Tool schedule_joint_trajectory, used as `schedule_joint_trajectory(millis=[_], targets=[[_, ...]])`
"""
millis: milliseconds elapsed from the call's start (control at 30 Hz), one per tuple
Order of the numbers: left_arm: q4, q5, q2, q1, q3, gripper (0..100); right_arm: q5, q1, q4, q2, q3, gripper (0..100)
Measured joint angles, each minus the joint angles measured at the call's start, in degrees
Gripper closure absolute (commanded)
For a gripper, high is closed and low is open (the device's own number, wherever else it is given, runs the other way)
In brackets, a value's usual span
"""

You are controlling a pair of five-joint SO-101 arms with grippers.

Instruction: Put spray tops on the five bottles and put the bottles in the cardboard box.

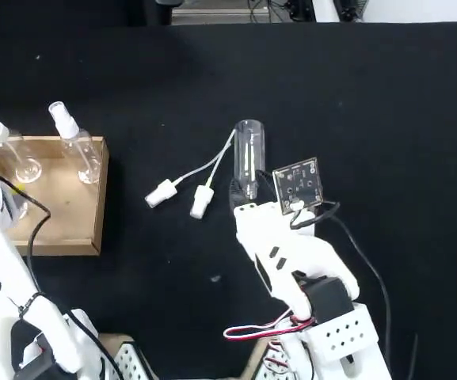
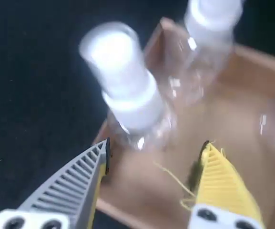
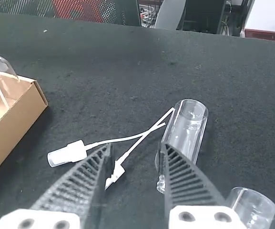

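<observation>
a bottle [image 2: 127, 95] in the box [image 2: 251, 62] right before the left gripper [image 2: 155, 144], a second bottle [image 2: 208, 28] behind it, a lying bottle [image 3: 185, 133] on the table [image 3: 104, 71] just ahead of the right gripper [image 3: 135, 152], a top [image 3: 66, 153] and the other top [image 3: 113, 179] beside that gripper, on the box side

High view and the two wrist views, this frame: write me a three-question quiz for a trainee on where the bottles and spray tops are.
1. True or false: the two loose spray tops lie inside the cardboard box.
2. Where is the uncapped bottle? A. Standing in the box. B. Lying on the black table, close by the right arm's jaws. C. Clamped in the left arm's jaws.
3. Fill in: over the box, the left arm's jaws stand ___.
Key: 1 false, they lie on the table; 2 B; 3 open.
</observation>
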Motion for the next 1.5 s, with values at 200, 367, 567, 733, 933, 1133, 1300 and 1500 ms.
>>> schedule_joint_trajectory(millis=[200, 367, 567, 733, 933, 1133, 1300, 1500], targets=[[8.97, -5.27, 0.0, -1.41, -3.6, 97, 0.0, 0.0, 0.0, 0.0, 0.0, 87.1], [13.54, -6.42, 4.4, -4.31, -8.26, 97, 0.0, 0.0, 0.0, 0.0, 0.0, 87.1], [15.12, -11.69, 15.74, -5.89, -13.27, 97, 0.0, 0.0, 0.0, 0.0, 0.0, 87.1], [15.12, -12.57, 16.7, -6.07, -13.63, 97, 0.0, 0.0, 0.0, 0.0, 0.0, 87.1], [10.37, -12.57, 16.7, -3.96, -11.69, 97, 0.0, 0.0, 0.0, 0.0, 0.0, 87.1], [6.42, -11.69, 16.79, -2.73, -9.23, 97, 0.0, 0.0, 0.0, 0.0, 0.0, 87.1], [4.04, -11.52, 16.79, -1.49, -8.26, 97, 0.0, 0.0, 0.0, 0.0, 0.0, 87.1], [2.11, -11.52, 16.79, -0.53, -6.51, 97, 0.0, 0.0, 0.0, 0.0, 0.0, 87.1]])
